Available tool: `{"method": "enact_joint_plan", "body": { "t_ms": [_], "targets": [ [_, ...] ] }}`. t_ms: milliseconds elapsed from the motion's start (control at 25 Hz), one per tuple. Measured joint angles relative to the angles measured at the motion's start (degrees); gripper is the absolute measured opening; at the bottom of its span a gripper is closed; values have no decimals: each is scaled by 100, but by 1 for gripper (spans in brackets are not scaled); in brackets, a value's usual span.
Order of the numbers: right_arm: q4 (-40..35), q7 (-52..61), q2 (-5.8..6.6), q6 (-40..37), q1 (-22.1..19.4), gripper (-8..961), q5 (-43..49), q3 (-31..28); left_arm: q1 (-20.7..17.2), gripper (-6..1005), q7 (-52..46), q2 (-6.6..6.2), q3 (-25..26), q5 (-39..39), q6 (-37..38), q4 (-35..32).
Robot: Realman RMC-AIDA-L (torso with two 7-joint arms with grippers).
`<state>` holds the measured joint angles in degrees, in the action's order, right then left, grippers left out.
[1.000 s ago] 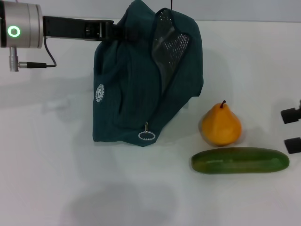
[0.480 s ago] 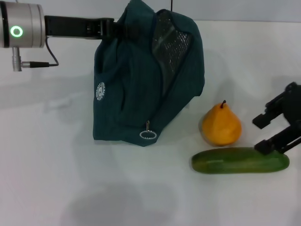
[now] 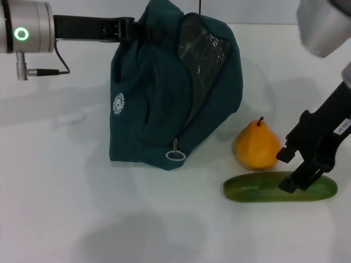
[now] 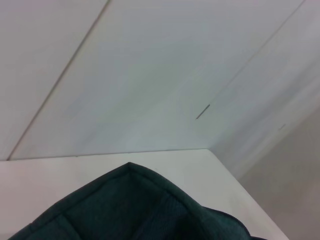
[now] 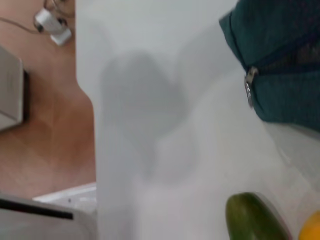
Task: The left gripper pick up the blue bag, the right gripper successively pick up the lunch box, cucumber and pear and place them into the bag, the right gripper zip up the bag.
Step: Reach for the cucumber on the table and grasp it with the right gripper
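The right gripper (image 3: 288,171), black and angled down from the upper right, hangs over the right part of the long dark-green cucumber (image 3: 279,187), its two fingers (image 3: 287,152) spread apart — one tip near the lower right flank of the orange-yellow pear (image 3: 258,144), the other tip over the cucumber, though whether it actually touches the top surface cannot be told; it has hold of nothing. The left gripper (image 3: 130,28) reaches in from the far left and is closed on the top far corner of the dark teal-blue fabric bag (image 3: 164,93), holding it upright on the white desk (image 3: 66,181). The bag's side flap stands open, showing a silvery lining (image 3: 204,49) inside; what lies within is hidden. A metal ring zipper pull (image 3: 175,155) hangs at the bag's near lower edge, and the right wrist view shows that pull (image 5: 248,86) with open white desk between it and the cucumber's end (image 5: 252,220). The pear stands upright just behind the cucumber, to the right of the bag and apart from it. The near half of the desk in front of the bag is bare — the desk's edge and a wooden floor (image 5: 45,140) show in the right wrist view.
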<state>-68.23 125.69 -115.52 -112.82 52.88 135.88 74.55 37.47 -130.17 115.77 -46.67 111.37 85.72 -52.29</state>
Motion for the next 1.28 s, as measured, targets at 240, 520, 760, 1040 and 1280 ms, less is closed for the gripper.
{"method": "enact_joint_plan", "body": {
  "t_ms": [240,520,760,1040,1280],
  "targets": [
    [277,59,-32,332,116,630,113,521,4,42,14,-2,0,-3,-44,0],
    [576,63,-45,785,227,645,140,1230,13,42,40,4,0,-3,-48,0],
    [744,67,-61,1085,257,658,180,1614,15,42,79,19,0,-3,-47,0],
    [756,143,-69,1345,258,675,203,1940,-19,41,159,30,0,-3,-47,0],
    [766,184,-66,1430,226,690,210,2018,-40,42,212,47,0,-5,-47,0]
  ]
}}
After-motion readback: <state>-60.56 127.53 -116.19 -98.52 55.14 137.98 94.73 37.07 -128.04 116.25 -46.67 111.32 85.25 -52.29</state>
